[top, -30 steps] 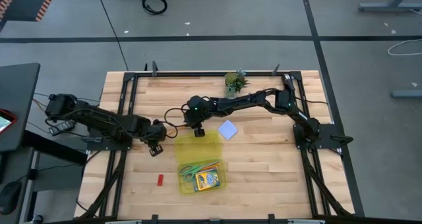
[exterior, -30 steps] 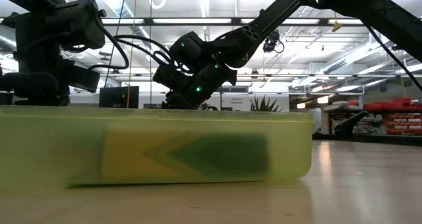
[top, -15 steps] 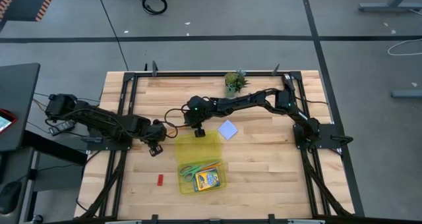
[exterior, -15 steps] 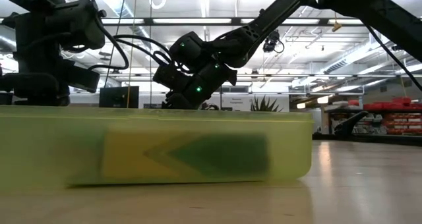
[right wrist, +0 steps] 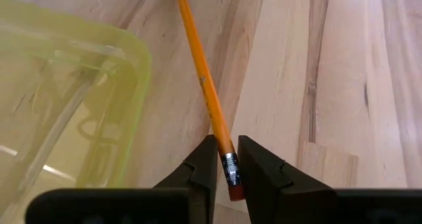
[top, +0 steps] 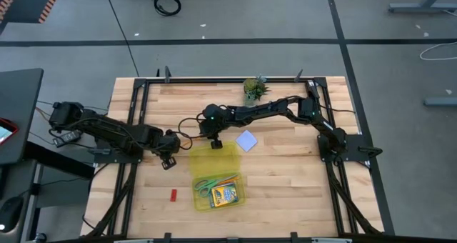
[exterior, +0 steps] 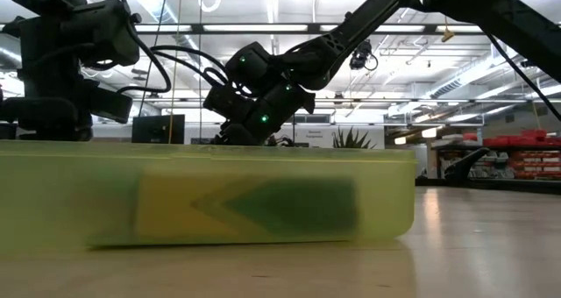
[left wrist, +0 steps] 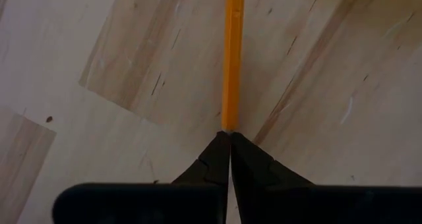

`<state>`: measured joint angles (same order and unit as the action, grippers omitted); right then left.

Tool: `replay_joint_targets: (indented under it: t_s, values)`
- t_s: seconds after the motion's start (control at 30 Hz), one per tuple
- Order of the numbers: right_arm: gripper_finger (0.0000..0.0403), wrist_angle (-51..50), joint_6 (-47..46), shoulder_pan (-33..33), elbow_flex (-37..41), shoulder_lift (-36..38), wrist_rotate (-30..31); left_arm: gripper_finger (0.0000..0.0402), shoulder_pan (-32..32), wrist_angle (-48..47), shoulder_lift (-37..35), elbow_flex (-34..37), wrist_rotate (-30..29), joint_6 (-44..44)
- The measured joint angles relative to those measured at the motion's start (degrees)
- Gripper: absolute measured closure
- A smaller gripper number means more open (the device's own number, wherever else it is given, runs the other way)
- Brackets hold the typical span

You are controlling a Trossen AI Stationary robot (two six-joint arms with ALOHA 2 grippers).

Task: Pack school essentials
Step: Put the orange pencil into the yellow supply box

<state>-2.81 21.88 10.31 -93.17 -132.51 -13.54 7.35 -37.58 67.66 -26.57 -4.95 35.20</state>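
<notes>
Left end effector (top: 168, 161) low over the worktop (top: 285, 186), just left of the case's far end. Wrist view: its fingers (left wrist: 214, 161) pressed together on the tip of an orange pencil (left wrist: 232, 59), which runs straight ahead over bare wood. Pencil shows as a thin orange line in the high view.

Red block (top: 173, 195) lies alone on the wood, nearer the front edge, left of the case and well apart from it.

Yellow case (top: 216, 173) sits mid-worktop, long axis front to back. Front half holds the scissors (top: 208, 185) and the crayon box (top: 226, 194), side by side with orange pencils between or beside them; exact count unclear. Far half looks bare. In the low view the case wall (exterior: 210, 197) fills the foreground, a yellow and green shape blurred behind it.

Right end effector (top: 215, 143) over the far end of the case, arm stretched across from the right side. Wrist view: fingers (right wrist: 204, 165) nearly closed on the same pencil (right wrist: 206, 92) near its eraser end; shaft slants away over the wood just beside the case's rounded corner (right wrist: 135, 59).

Note pad (top: 246, 140) flat on the wood, just right of the right end effector, outside the case.

Plant (top: 253, 88) at the far edge, behind the right arm.
</notes>
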Motion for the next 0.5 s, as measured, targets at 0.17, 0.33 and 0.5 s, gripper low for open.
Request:
replay_joint_targets:
  t_s: [0.17,0.33,0.5]
  values:
    - [0.0339,0.2,0.3,0.0,0.0,0.0,0.1,0.0379,0.0,0.0,0.0,0.0,0.0,0.0]
    - [0.0339,0.2,0.3,0.0,0.0,0.0,0.2,0.038,0.0,0.0,0.0,0.0,0.0,0.0]
    - [0.0339,0.2,0.3,0.0,0.0,0.0,0.2,0.0382,0.0,0.0,0.0,0.0,0.0,0.0]
